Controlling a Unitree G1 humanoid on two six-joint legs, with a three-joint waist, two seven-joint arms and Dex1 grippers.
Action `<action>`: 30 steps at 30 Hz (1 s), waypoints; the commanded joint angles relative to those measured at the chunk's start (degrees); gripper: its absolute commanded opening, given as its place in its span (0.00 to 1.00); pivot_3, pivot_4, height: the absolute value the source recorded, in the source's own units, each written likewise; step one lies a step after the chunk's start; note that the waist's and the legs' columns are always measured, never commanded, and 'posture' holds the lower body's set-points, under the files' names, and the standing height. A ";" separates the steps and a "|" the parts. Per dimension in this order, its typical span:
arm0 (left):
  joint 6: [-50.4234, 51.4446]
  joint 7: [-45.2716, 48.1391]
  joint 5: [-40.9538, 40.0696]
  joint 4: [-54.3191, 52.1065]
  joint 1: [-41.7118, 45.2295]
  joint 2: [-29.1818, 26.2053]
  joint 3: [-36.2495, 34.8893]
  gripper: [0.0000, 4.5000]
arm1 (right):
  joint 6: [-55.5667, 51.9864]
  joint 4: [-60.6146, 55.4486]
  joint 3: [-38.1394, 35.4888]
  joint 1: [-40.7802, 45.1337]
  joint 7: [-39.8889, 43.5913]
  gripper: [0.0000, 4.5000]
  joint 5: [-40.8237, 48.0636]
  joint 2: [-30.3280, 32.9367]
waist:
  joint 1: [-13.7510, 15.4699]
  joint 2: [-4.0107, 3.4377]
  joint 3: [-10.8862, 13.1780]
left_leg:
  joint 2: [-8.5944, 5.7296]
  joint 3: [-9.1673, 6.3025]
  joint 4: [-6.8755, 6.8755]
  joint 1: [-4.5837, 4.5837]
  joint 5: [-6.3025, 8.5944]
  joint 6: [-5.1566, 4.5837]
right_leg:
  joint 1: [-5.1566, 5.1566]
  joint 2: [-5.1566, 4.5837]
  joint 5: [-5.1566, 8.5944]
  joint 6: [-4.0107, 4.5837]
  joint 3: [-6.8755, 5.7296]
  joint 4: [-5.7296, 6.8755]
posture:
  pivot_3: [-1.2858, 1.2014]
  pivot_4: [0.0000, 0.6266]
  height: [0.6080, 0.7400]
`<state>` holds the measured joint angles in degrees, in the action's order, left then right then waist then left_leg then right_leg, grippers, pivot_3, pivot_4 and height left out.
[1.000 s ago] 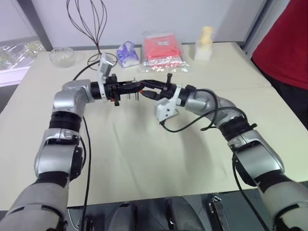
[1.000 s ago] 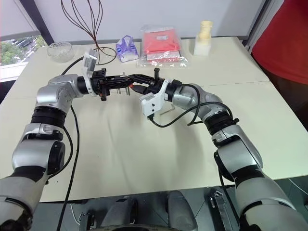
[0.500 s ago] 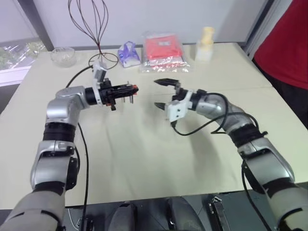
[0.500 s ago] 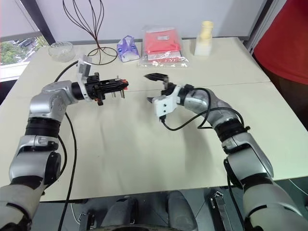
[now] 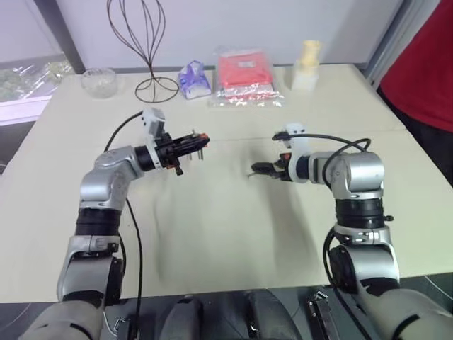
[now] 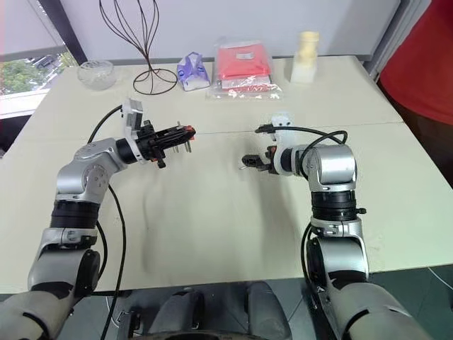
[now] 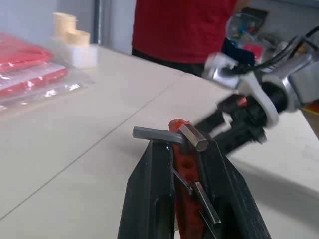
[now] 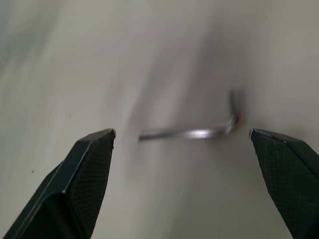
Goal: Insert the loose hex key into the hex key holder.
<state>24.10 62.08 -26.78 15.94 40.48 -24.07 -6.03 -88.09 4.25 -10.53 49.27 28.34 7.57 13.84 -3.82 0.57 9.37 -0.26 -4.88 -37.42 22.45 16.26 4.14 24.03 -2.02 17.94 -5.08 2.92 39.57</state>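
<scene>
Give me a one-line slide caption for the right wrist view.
Open right gripper above a loose hex key lying on the table.

Both arms are built from silver-grey rounded shells joined by black ribbed rings at elbow and forearm. A thin black cable loops loosely along each arm, from the wrist back toward the upper arm. Just behind the left gripper (image 5: 192, 142) and the right gripper (image 5: 260, 170) sits a small white box-shaped camera mount. The fingers (image 8: 84, 177) are matt black, broad and wedge-shaped, with a fine cross-hatched texture on their inner faces, tapering toward blunt tips.
</scene>
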 commanded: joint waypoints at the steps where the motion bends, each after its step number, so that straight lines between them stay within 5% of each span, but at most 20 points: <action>1: -1.64 -1.37 -1.15 -2.74 -0.94 1.31 -0.50 0.00 | -3.36 0.02 -5.13 3.43 -5.54 0.99 -0.64 -2.30 | 0.11 0.01 0.00 | -0.02 0.01 0.00 0.00 0.00 0.00 | 0.00 -0.03 0.00 0.00 0.00 0.00 | 0.52 0.24 1.00; 7: -2.52 -2.97 -0.97 -3.40 -2.04 2.61 -0.36 0.00 | 1.23 6.35 -8.32 6.64 -14.49 0.99 -2.18 -7.05 | -0.29 0.01 -0.01 | -0.02 0.04 0.03 0.00 0.00 0.00 | 0.07 0.00 0.00 -0.01 0.00 0.07 | 0.52 0.24 1.00; 15: -3.85 -5.67 -1.24 -3.94 -3.26 4.79 -0.65 0.00 | 15.42 16.23 5.26 4.04 -20.56 0.99 -6.53 -9.44 | -0.44 0.14 -0.20 | -0.01 0.06 -0.01 -0.04 0.00 0.00 | 0.07 0.02 0.00 -0.01 0.01 0.18 | 0.52 0.24 1.00; 18: -4.18 -6.86 -1.41 -4.54 -3.72 5.45 -0.94 0.00 | 16.29 14.10 13.84 0.95 -18.18 0.80 -7.21 -8.27 | -0.47 0.23 -0.33 | -0.01 0.05 -0.04 -0.06 0.00 0.00 | 0.05 0.02 0.00 -0.01 0.01 0.24 | 0.52 0.24 1.00; 25: -5.51 -8.57 -1.32 -5.00 -4.81 5.84 -1.37 0.00 | 12.12 5.19 19.23 -5.66 -15.62 0.01 -6.22 -4.74 | -0.12 0.28 -0.46 | 0.00 0.00 -0.04 -0.07 0.04 -0.07 | 0.02 0.04 0.00 -0.01 -0.01 0.24 | 0.52 0.24 1.00; 30: -6.25 -9.17 -1.17 -4.42 -4.53 6.21 -0.93 0.00 | 16.64 6.45 19.33 -5.13 -15.59 0.00 -6.76 -4.11 | -0.09 0.31 -0.48 | -0.01 -0.04 -0.08 -0.08 0.18 -0.32 | -0.04 0.02 0.00 -0.01 -0.05 0.21 | 0.52 0.24 1.00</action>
<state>19.18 53.05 -27.00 13.08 35.33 -17.93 -6.21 -71.60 7.43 7.88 45.93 12.50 0.89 9.02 -3.91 0.88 8.90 -0.27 -4.91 -37.50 22.36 16.44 3.82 23.99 -1.99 17.94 -5.09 2.87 39.77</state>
